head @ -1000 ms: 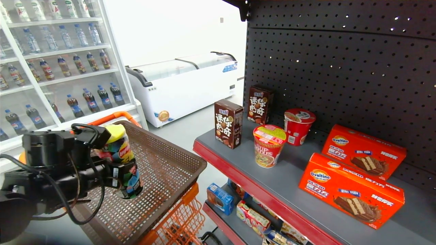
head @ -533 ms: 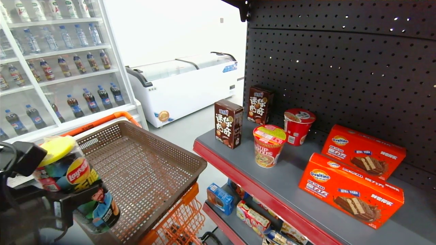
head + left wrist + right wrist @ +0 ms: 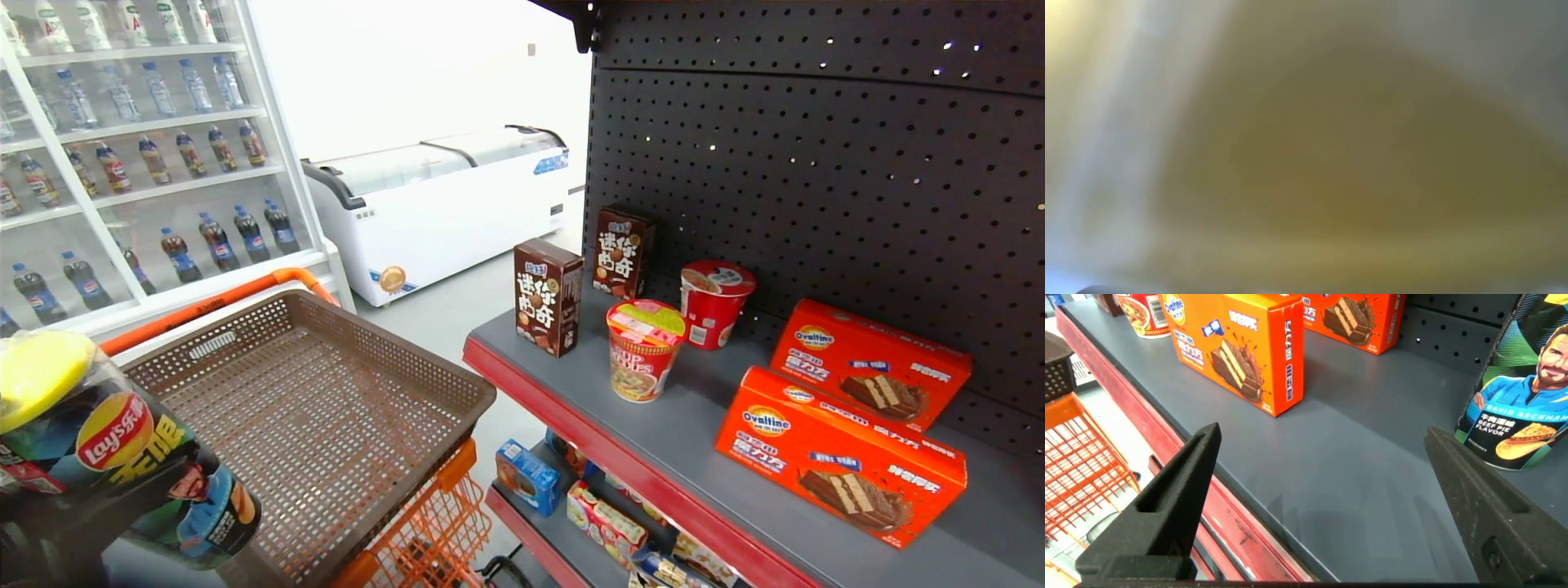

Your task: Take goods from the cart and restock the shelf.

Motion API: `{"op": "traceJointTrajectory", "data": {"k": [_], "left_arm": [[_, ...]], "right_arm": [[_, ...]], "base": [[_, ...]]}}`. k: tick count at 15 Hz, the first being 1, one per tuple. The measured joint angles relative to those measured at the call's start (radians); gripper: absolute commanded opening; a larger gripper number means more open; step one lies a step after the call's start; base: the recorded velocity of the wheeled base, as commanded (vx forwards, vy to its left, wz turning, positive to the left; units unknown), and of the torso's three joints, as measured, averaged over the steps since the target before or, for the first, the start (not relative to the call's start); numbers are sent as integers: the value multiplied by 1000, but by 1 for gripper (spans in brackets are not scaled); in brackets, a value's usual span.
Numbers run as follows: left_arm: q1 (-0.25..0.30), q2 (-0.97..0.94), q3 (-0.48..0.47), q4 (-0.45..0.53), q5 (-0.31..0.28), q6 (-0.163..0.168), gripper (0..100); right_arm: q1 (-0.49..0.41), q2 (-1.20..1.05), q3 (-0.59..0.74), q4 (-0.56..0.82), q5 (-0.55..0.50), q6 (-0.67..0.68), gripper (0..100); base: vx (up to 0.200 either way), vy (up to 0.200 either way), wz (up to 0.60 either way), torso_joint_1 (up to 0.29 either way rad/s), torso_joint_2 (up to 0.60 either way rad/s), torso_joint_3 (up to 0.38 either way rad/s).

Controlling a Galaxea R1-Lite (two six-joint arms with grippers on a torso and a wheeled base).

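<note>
Left gripper [image 3: 49,527]: mine, clenched on the can; its dark parts sat under the can at the near left.
Can [image 3: 122,457]: chip can with a yellow lid, tilted, lid end up and to the left. I held it in the air by the near left corner of the basket, well apart from the shelf.
Basket [image 3: 326,408]: brown and perforated, seated on top of the cart.
Cart [image 3: 424,523]: orange wire frame under the basket, with its orange handle along the basket's far side.
Right gripper [image 3: 1323,506]: mine, released, black fingers [image 3: 1167,506] spread wide over bare grey shelf board, touching nothing.
Shelf [image 3: 1355,441]: grey board with a red front edge, to the right of the cart.
Second can [image 3: 1527,392]: upright on the shelf, just beyond one right finger and apart from it.
Orange boxes [image 3: 841,457]: two on the shelf, one in front of the other.
Cups [image 3: 645,351]: two noodle cups, upright, the red one just behind the yellow-lidded one.
Brown boxes [image 3: 549,296]: two, upright at the shelf's left end, the rear one against the pegboard.
Lower shelf [image 3: 531,474]: small packets in a row.
Pegboard [image 3: 816,163]: black, backing the shelf.
Freezer [image 3: 441,204]: white chest with a glass top, beyond the cart.
Cooler [image 3: 122,163]: glass-fronted, with rows of bottles, far left.
</note>
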Motion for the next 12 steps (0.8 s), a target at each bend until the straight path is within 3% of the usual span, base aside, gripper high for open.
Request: {"op": "traceJointTrajectory", "data": {"k": [5, 6, 8, 10, 12], "left_arm": [[-51, 190, -114, -177, -168, 1, 0], [-67, 236, -145, -202, -245, 2, 0], [-81, 317, -188, -236, -343, 25, 0], [-91, 411, -233, -293, -379, 52, 0], [-111, 511, -290, -443, -410, 53, 0]], "right_arm": [[0, 0, 0, 0, 0, 0, 100], [0, 0, 0, 0, 0, -1, 100], [0, 0, 0, 0, 0, -1, 100], [0, 0, 0, 0, 0, 0, 100], [1, 0, 0, 0, 0, 0, 100]], "base": [[0, 0, 0, 0, 0, 0], [0, 0, 0, 0, 0, 0], [0, 0, 0, 0, 0, 0], [0, 0, 0, 0, 0, 0], [0, 0, 0, 0, 0, 0]]}}
